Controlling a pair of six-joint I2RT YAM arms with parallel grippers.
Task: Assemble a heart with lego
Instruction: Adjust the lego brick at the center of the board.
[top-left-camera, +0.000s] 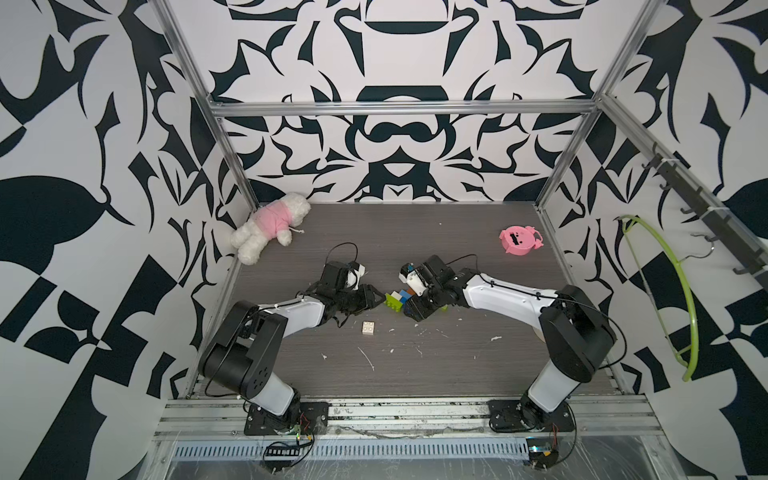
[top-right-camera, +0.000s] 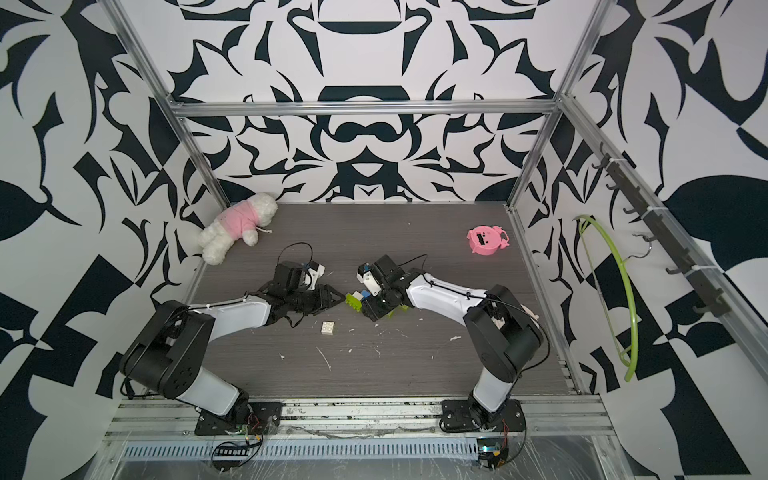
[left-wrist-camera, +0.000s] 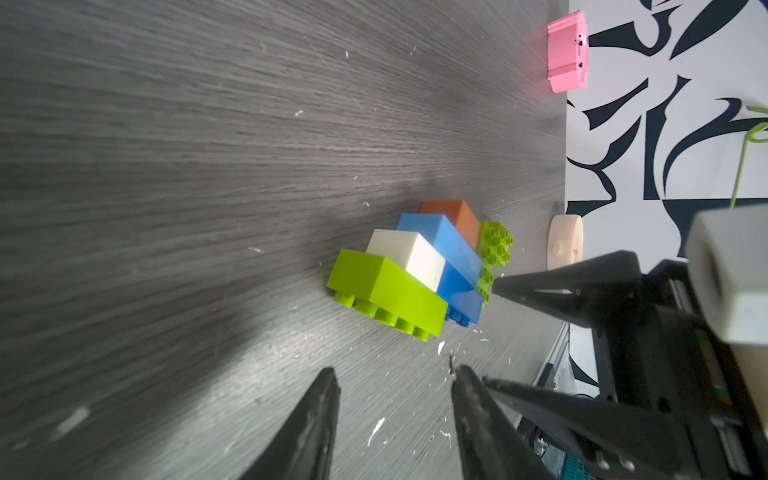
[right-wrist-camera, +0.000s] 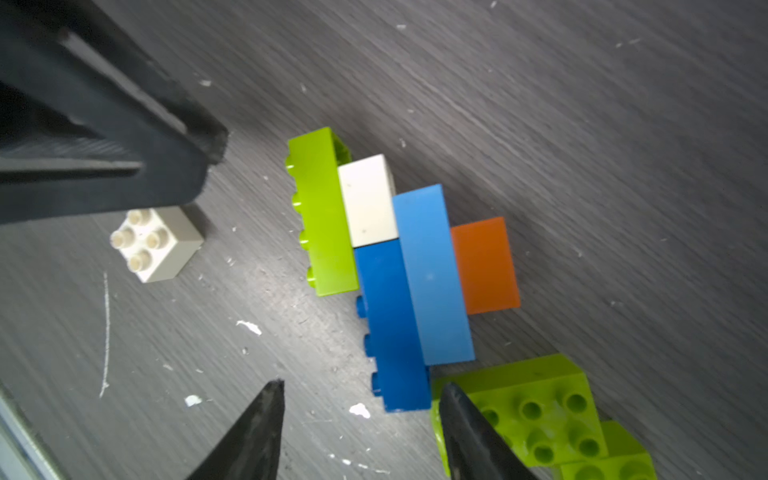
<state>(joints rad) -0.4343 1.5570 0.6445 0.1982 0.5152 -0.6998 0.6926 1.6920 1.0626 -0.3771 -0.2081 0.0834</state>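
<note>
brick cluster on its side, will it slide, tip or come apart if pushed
The brick cluster lies flat on a broad side, studs pointing sideways, so it probably won't tip. Its hard glossy plastic on the smooth table should slide or spin easily. The orange brick overlaps only part of its neighbour, so a push there might pop it off.

Both arms are built alike. The long links of the left arm (top-left-camera: 297, 311) and right arm (top-left-camera: 505, 295) have glossy white shells. The rounded joint housings are matte black, and the shoulder caps are dotted with small screw holes. Thin black cables loop above each wrist, beside a white camera block. The black base plates (top-left-camera: 316, 409) sit on the aluminium rail (top-left-camera: 407, 415), with red and black wires trailing just below that rail. The left gripper (left-wrist-camera: 395, 370) and right gripper (right-wrist-camera: 361, 384) have black, tapering, triangular fingers with grey-scuffed tips.
</note>
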